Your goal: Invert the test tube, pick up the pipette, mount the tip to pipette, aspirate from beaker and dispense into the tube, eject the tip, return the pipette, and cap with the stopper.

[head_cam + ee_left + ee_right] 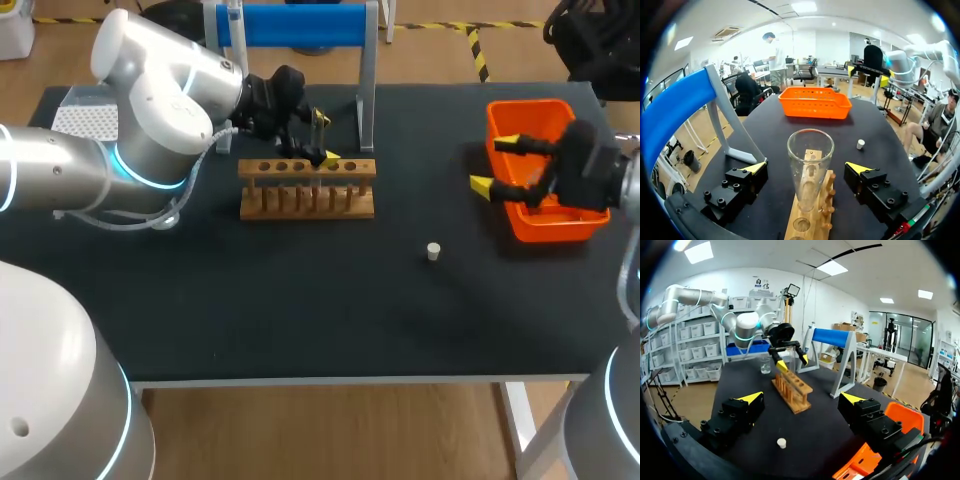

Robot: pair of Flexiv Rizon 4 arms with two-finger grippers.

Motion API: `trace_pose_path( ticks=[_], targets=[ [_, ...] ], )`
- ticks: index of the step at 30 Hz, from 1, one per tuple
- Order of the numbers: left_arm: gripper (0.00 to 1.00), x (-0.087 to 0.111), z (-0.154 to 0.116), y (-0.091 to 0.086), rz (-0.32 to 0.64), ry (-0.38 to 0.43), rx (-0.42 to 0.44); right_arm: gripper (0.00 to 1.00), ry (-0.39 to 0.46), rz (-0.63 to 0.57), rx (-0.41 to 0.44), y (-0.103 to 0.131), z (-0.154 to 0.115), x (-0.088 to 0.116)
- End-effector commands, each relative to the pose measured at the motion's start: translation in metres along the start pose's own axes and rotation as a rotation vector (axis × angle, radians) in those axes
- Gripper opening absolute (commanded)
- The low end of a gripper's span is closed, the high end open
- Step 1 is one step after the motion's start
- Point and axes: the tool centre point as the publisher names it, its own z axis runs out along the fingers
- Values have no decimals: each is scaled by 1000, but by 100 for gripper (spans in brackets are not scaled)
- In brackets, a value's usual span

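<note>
Standing upright and mouth up in the wooden rack (812, 227), the test tube (810, 160) sat between the left gripper's (807, 168) spread fingers, neither touching it. The right gripper (495, 164) hung open at the orange basket's (555, 230) rack-side rim. The stopper (433, 251) lay alone on the black table (300, 300), well apart from rack and basket. A blue-barred stand (290, 25) stood behind the rack, with a glass beaker (765, 365) near the rack's far end.

Bare tabletop (430, 170) between rack (307, 200) and basket (530, 105), one stopper (434, 251) on it; blue stand (295, 25) behind rack.
</note>
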Motion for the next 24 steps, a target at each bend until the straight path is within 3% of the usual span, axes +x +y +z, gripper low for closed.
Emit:
trace_pose_path(
  ticks=[1, 24],
  targets=[
    [100, -1, 0, 0, -1, 2, -1, 100, 1, 5, -8, -15, -23, 13],
    [100, -1, 0, 0, -1, 2, -1, 100, -19, 64, 101, -82, 5, 46]
  ],
)
